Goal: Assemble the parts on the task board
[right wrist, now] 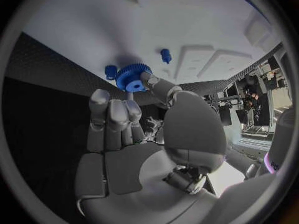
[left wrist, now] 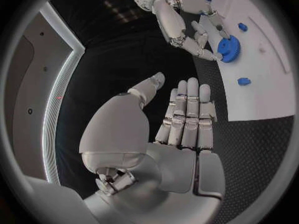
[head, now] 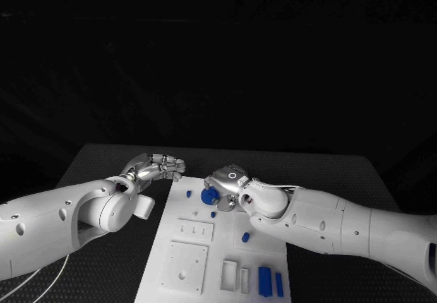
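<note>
Pinching blue gear point(right wrist: 131, 77) by its toothed rim with right hand point(head: 228, 184) at the board's point(head: 182, 252) far end, left hand point(head: 156, 167) empty, fingers loose; looks light, stiff, probably slippery.

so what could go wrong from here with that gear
1. The right hand seems to hold the blue gear only at its fingertips, so it could slip or tilt as it is set on the board.
2. Two small blue pegs stand close beside the gear; the fingers could knock them.
3. The left hand hangs off the board's edge, too far to steady anything.
</note>
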Robot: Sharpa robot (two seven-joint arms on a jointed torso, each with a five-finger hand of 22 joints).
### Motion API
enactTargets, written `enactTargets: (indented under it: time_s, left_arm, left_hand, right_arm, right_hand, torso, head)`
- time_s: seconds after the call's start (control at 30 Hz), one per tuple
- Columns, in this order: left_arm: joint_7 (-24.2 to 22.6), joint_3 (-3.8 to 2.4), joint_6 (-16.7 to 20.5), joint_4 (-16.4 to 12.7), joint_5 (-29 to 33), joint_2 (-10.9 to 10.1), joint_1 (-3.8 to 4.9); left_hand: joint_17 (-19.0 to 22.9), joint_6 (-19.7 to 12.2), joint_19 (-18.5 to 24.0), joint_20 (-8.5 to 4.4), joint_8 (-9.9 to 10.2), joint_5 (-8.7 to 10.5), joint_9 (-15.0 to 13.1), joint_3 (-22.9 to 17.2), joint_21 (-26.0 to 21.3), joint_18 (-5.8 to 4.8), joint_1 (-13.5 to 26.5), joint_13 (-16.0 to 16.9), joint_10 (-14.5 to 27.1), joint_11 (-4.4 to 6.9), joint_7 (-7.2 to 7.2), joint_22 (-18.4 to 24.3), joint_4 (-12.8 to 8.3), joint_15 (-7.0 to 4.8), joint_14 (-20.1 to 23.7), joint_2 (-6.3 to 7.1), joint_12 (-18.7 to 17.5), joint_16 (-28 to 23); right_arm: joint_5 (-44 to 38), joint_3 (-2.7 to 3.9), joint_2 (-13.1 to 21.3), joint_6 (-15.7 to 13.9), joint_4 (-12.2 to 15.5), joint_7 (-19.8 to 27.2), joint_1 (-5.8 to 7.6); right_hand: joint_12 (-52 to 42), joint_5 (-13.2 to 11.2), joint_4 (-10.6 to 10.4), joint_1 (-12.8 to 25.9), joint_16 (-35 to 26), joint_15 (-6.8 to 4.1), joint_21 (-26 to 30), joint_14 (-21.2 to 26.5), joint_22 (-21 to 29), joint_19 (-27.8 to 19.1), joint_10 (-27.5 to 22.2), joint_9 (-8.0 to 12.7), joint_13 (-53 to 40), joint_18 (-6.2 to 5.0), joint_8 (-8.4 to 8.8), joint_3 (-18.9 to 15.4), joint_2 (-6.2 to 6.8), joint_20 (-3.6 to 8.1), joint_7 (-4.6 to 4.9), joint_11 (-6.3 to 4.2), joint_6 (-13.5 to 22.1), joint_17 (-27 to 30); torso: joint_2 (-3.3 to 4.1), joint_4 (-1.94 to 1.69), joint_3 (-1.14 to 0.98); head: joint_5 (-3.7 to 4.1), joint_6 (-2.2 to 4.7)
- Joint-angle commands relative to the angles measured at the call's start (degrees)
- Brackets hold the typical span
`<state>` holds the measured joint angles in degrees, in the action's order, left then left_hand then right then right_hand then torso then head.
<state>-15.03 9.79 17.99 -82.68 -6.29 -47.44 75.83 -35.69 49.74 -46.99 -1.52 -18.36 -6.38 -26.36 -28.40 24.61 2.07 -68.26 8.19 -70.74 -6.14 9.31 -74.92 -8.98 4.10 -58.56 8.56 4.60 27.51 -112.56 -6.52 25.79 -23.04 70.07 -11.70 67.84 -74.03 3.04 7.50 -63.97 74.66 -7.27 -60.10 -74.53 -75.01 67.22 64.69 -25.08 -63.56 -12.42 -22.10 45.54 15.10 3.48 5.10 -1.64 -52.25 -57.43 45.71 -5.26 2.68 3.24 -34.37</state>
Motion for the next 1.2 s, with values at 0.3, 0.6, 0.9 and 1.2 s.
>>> enactTargets:
  time_s: [0.3, 0.6, 0.9, 1.2]
  left_arm:
    - [-0.3, -0.05, -0.7, -0.1, 0.0, 0.2, 0.07]
    - [-0.2, -0.05, -0.6, -0.1, 0.0, 0.3, 0.07]
    - [-0.2, -0.05, -0.5, -0.1, -0.1, 0.2, 0.07]
    - [-0.2, -0.05, -0.5, -0.2, -0.1, 0.0, 0.07]
  left_hand:
    - [-0.1, 0.0, 0.4, -0.09, 0.2, 0.25, -0.1, 0.0, 0.3, 0.96, 0.7, 0.1, -0.4, -0.04, 0.23, -1.1, -0.4, 0.02, 0.3, 0.05, -0.3, 0.2]
    - [-0.1, -0.1, 0.4, -0.09, 0.3, 0.26, -0.1, 0.0, 0.4, 0.96, 0.7, 0.1, -0.3, -0.06, 0.25, -1.1, -0.4, 0.02, 0.3, 0.09, -0.4, 0.2]
    - [-0.1, -0.1, 0.4, -0.11, 0.3, 0.27, -0.1, -0.1, 0.4, 0.98, 0.7, 0.1, -0.3, -0.06, 0.26, -1.1, -0.7, 0.01, 0.3, 0.13, -0.4, 0.2]
    - [-0.1, -0.1, 0.4, -0.1, 0.3, 0.28, -0.1, -0.1, 0.4, 0.98, 0.7, 0.1, -0.3, -0.07, 0.27, -1.1, -0.7, 0.02, 0.3, 0.16, -0.4, 0.2]
  right_arm:
    - [-1.0, -0.26, -0.5, 3.6, -0.6, -0.8, -0.1]
    - [1.2, -0.54, -1.4, 2.2, -1.8, -0.2, -0.12]
    - [2.6, -0.57, -1.3, 3.9, -1.9, 0.2, -0.12]
    - [4.6, -0.58, -0.9, 6.6, -2.2, 0.1, -0.12]
  right_hand:
    - [0.8, -0.2, -0.2, 0.0, -0.4, -0.24, -0.3, -0.1, -0.2, 0.0, -1.2, -0.8, 0.6, -2.58, -0.16, -0.4, 0.9, -0.02, -0.55, -0.03, -8.8, -0.1]
    - [2.4, -0.2, 1.1, 0.0, -1.0, 1.37, 0.2, 0.2, 0.0, -0.7, -3.4, 0.7, 2.1, -2.58, 3.75, -1.3, 1.59, -0.04, 1.49, 1.84, -1.9, 0.0]
    - [2.7, 4.0, 2.8, -2.3, -1.5, 1.39, 0.4, -0.1, 0.1, -0.9, -3.4, 1.7, 2.1, -2.58, 5.85, 1.2, 1.31, -0.46, 1.33, 1.76, 2.5, -0.3]
    - [2.8, 16.5, 5.5, -1.6, -1.9, 1.05, 0.3, -0.1, 0.0, -1.1, -3.6, 1.6, 1.9, -2.58, 5.7, 2.3, -0.09, -0.74, 0.98, 1.27, 3.5, -0.8]
  torso:
    - [-0.01, 0.08, -0.05]
    - [0.0, 0.11, -0.05]
    - [-0.01, 0.09, -0.01]
    - [-0.01, 0.1, -0.02]
  head:
    - [-0.14, -0.08]
    - [-0.16, -0.09]
    - [-0.14, -0.12]
    - [-0.12, -0.17]
